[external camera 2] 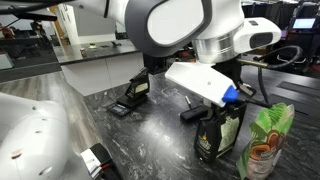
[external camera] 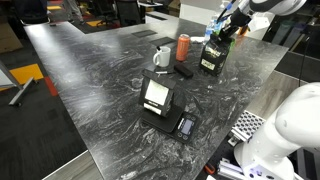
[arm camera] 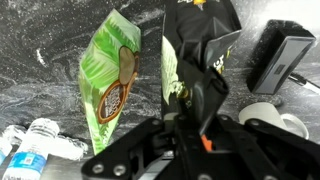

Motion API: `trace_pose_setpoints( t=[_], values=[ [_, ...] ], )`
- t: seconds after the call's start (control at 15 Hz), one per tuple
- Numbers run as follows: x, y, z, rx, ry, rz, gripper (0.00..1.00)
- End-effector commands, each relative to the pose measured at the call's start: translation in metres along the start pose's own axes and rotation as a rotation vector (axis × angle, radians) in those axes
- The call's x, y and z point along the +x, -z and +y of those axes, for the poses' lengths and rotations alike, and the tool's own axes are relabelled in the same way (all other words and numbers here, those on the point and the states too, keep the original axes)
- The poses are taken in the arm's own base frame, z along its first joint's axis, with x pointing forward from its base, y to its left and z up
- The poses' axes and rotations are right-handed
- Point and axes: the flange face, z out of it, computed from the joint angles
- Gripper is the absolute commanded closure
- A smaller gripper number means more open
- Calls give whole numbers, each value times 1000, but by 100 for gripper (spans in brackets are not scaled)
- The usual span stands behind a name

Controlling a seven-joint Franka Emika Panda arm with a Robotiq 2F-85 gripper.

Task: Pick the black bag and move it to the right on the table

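Observation:
The black bag [external camera: 212, 57] with its yellow-and-white label stands upright near the far edge of the dark marble table [external camera: 100, 80]. It also shows in an exterior view [external camera 2: 218, 132] and in the wrist view [arm camera: 200, 45]. My gripper [external camera: 221, 33] comes down on it from above, and its fingers [arm camera: 198, 112] are pinched on the bag's crumpled top edge. The bag's bottom seems to rest on the table. The gripper also shows above the bag in an exterior view [external camera 2: 226, 104].
A green bag [external camera 2: 266, 140] stands right beside the black bag [arm camera: 112, 75]. An orange can [external camera: 183, 46], a white mug [external camera: 162, 57] and a black eraser [external camera: 184, 71] are close by. A black device with a white screen [external camera: 157, 97] sits mid-table. A water bottle [arm camera: 30, 140] lies nearby.

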Motion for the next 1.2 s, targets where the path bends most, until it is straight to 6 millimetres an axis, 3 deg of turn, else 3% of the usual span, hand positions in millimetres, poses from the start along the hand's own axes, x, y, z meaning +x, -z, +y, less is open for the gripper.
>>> trace_pose_setpoints(
  t=[0.0,0.47,0.87,1.13],
  values=[
    [21,10,-13,-65,17,-13,49],
    [38,47,-72,-168,69,-1,2],
    [40,37,-120,-29,227,-178,0],
    [39,29,-138,5,268,-256,0]
  ],
)
